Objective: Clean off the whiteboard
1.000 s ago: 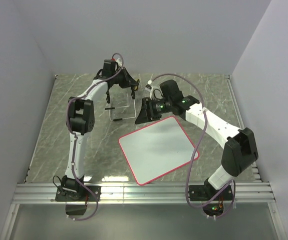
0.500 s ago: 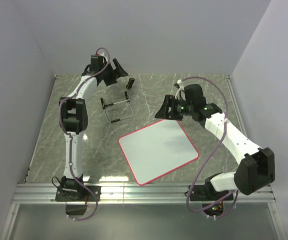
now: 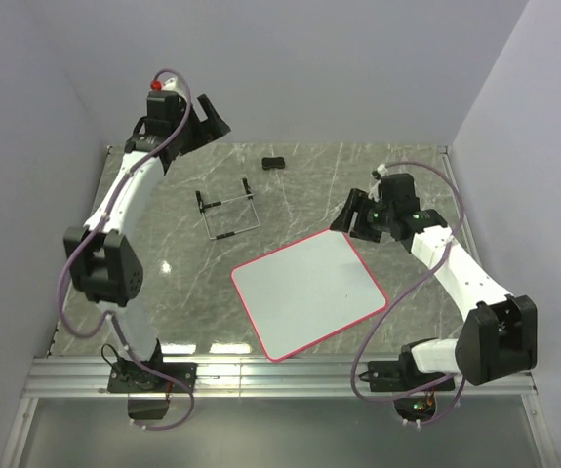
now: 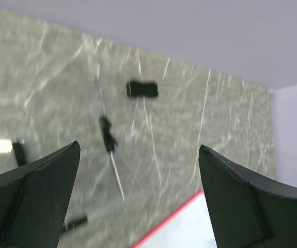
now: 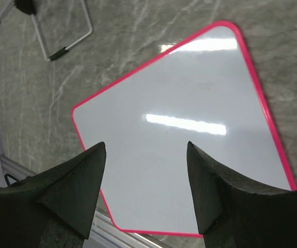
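Lab test cell: plain walls [image 3: 309, 68] enclosing marble-pattern table [image 3: 192, 292], aluminium rail [image 3: 280, 375] at near edge.

The left hand [image 4: 139, 150] is hanging above the grey-green marbled tabletop [image 4: 60, 77], its two dark fingers [image 4: 40, 201] showing at the lower corners, spread wide with nothing between them. Past the gap, a small black block [image 4: 142, 89] is lying alone on the tabletop near the pale wall [image 4: 189, 31]. Closer in, a thin wire stand [image 4: 114, 170] is lying blurred, one black-capped tip pointing toward the block and two more black tips showing by the left-hand finger. At the bottom edge, a red-framed corner of the whiteboard [image 4: 189, 232] is showing, partly hidden behind the right-hand finger, apart from the stand.
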Controlling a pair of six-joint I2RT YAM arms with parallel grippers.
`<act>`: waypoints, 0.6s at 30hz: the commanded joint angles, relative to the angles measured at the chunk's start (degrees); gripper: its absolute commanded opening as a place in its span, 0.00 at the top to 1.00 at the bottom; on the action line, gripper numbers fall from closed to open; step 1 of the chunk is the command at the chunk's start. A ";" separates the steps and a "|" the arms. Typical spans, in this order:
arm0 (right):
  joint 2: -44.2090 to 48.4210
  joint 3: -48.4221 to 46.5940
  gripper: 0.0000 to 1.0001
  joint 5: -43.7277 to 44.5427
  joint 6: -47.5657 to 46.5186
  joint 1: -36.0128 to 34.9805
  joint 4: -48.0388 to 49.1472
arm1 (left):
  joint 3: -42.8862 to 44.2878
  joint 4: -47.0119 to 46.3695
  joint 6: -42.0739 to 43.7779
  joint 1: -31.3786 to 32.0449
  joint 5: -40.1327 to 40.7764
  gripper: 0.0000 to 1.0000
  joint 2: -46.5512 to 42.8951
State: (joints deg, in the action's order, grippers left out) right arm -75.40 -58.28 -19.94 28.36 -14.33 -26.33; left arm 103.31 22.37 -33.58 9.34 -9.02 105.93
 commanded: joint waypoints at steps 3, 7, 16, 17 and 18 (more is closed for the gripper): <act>2.80 3.35 0.29 2.10 2.31 3.69 3.03 | -14.49 5.84 0.72 5.24 7.69 0.01 -15.01; 0.44 3.09 0.29 3.59 3.37 7.55 1.46 | -25.77 10.93 -4.46 8.49 10.67 0.01 -24.00; -4.75 7.21 0.29 -0.16 6.61 18.10 4.16 | -48.62 17.71 -19.49 18.33 12.71 0.05 -42.11; -5.11 8.87 0.29 -0.97 6.80 18.63 4.79 | -52.29 17.36 -20.81 19.73 12.27 0.05 -43.25; -5.37 9.67 0.29 -1.58 6.88 19.50 5.32 | -54.33 16.83 -23.43 20.27 11.48 0.05 -45.53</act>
State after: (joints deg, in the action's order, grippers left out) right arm -79.77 -51.05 -18.79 33.54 3.38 -23.62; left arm 53.69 37.98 -48.84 27.66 2.37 64.82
